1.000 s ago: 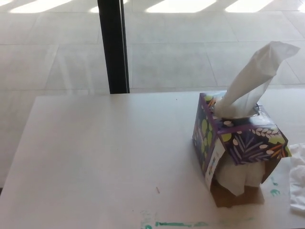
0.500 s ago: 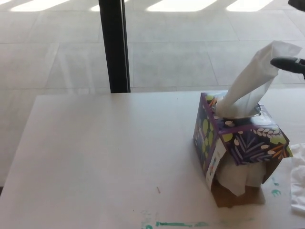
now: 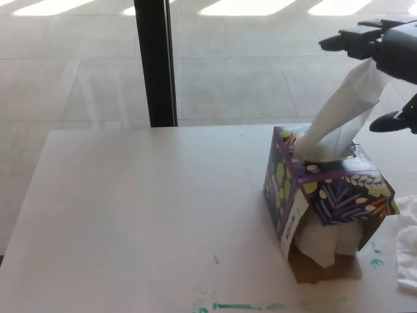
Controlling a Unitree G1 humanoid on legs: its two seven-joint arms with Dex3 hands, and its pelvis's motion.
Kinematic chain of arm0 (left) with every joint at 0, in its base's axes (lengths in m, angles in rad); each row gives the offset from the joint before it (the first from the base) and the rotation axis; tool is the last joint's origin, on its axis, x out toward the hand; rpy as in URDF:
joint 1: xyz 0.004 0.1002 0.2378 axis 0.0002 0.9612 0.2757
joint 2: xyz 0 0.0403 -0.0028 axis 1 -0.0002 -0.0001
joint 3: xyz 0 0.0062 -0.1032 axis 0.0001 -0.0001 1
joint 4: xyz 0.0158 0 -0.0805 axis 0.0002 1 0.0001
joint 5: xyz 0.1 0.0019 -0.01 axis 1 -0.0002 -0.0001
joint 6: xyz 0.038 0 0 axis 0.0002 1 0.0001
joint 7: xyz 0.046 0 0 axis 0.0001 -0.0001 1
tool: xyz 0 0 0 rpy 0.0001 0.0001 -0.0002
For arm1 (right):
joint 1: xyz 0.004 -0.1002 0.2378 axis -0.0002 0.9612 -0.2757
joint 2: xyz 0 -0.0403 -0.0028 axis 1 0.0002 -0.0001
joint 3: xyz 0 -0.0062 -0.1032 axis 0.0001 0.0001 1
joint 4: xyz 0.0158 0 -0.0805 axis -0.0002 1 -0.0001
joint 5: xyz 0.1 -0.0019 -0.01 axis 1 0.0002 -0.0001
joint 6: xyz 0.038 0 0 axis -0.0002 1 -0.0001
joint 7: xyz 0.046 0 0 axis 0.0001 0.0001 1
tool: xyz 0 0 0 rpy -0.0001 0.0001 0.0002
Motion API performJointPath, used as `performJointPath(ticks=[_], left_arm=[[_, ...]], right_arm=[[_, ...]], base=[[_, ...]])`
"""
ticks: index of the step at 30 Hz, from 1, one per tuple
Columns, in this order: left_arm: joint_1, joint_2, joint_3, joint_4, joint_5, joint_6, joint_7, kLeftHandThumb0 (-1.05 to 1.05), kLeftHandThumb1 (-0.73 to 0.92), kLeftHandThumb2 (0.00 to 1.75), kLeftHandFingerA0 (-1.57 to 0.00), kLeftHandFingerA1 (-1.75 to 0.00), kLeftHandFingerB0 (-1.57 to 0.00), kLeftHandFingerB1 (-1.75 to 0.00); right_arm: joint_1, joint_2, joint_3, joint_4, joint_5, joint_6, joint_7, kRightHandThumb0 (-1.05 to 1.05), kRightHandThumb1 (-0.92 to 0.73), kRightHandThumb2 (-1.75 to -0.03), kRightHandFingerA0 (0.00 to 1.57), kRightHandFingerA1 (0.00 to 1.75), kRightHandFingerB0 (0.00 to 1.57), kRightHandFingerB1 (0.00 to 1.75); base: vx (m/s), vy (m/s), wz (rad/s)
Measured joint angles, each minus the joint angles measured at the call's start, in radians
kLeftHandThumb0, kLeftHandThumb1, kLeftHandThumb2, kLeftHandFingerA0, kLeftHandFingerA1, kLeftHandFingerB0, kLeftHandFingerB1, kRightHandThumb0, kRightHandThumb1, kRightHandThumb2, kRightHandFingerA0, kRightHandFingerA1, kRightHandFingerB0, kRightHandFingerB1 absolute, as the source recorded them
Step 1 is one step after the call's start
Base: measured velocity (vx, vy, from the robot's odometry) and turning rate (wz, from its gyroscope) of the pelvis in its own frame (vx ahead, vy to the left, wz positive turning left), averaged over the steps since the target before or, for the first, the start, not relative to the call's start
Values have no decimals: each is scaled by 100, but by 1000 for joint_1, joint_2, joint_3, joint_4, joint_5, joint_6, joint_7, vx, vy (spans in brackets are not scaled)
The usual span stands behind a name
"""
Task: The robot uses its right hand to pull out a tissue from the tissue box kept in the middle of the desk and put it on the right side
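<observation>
The tissue is sticking up out of the top of the tissue box, leaning up and to the right. Its top end is going behind the right hand, so the tip is hidden. The box is sitting on the right part of the desk, and it is purple with leaves and white dots painted on it. Its near side is torn open, and more white tissue is bulging out of that hole. A small white tag is hanging at the box's near left corner. The right hand is coming in from the far right, up at the top of the tissue. Part of the hand is running off the right edge, so not all of it is showing. One black finger is pointing left above the tissue, and another black piece is poking in lower down on the right, with the tissue between them. It is hard to tell if the fingers are squeezing the tissue or only sitting around it. A crumpled white tissue is lying at the right edge of the desk, partly cut off. Green marks are showing on the desk's near edge. A dark post is standing beyond the desk's far edge.
</observation>
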Motion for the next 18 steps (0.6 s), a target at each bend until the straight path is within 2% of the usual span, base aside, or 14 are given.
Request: performJointPath(ticks=[1, 3, 4, 6, 7, 8, 9, 10, 11, 13, 14, 15, 16, 18], left_arm=[[0, 0, 0, -1, 0, 0, 0, -79, 78, 99, -77, -107, -53, -94], [1, 0, 0, -3, 0, 0, -1, -80, 77, 100, -77, -109, -54, -94], [2, 0, 0, -4, 0, 0, -2, -81, 70, 115, -78, -103, -58, -92], [2, 0, 0, -7, 0, 0, -3, -82, 76, 101, -78, -110, -54, -96], [3, 0, 0, -8, 0, 0, -4, -83, 68, 117, -78, -104, -58, -92], [4, 0, 0, -9, 0, 0, -4, -83, 68, 117, -78, -104, -58, -92], [4, 0, 0, -10, 0, 0, -5, -82, 75, 101, -78, -111, -53, -96], [5, 0, 0, -11, 0, 0, -6, -82, 75, 101, -78, -110, -54, -96], [5, 0, 0, -14, -1, 0, -7, -84, 76, 101, -77, -108, -54, -96], [5, 0, -1, -16, 0, 0, -7, -81, 76, 100, -74, -106, -52, -94], [5, 0, -2, -16, 0, 0, -7, -82, 77, 99, -76, -105, -53, -93], [5, 0, -3, -15, 0, 0, -7, -82, 76, 100, -78, -105, -54, -94], [5, 0, -5, -13, 0, 0, -7, -82, 76, 100, -78, -105, -54, -94], [4, 0, -10, -13, 1, 0, -7, -80, 76, 100, -76, -105, -54, -93]], right_arm=[[-10, 2, 12, 8, -13, -6, 8, -37, -39, -67, 0, 0, 10, 35], [-34, 9, 31, 30, -36, -18, 24, -32, -44, -54, 0, 3, 15, 30], [-52, 17, 42, 50, -55, -29, 34, -38, -45, -54, 0, 6, 15, 31], [-71, 28, 56, 74, -84, -44, 42, -37, -40, -58, 0, 3, 12, 32], [-81, 34, 62, 87, -98, -51, 47, -38, -43, -53, 0, 3, 12, 31], [-89, 41, 69, 98, -112, -55, 52, -38, -43, -53, 0, 3, 12, 31], [-96, 46, 75, 105, -123, -57, 55, -33, -36, -67, 0, 6, 10, 37], [-103, 53, 82, 116, -138, -61, 57, -25, -45, -54, 0, 10, 15, 31], [-110, 62, 89, 128, -154, -66, 57, -22, -40, -71, 0, 12, 10, 41], [-113, 71, 94, 143, -181, -72, 53, -24, -41, -70, 1, 19, 14, 42], [-113, 76, 94, 150, -192, -76, 49, -29, -59, -58, 25, 41, 25, 30], [-114, 84, 94, 165, -208, -82, 39, -30, -62, -58, 44, 54, 29, 30], [-115, 96, 92, 184, -218, -88, 27, -30, -62, -58, 44, 54, 29, 30], [-115, 113, 90, 218, -233, -104, -2, -36, -64, -60, 83, 114, 43, 35]], base=[[0, 0, 0], [0, 0, 0], [0, 0, 0], [0, 0, 0], [0, 0, 0], [0, 0, 0], [0, 0, 0], [0, 0, 0], [0, 0, 0], [0, 0, 0], [0, 0, 0], [0, 0, 0], [0, 0, 0], [0, 0, 0]])
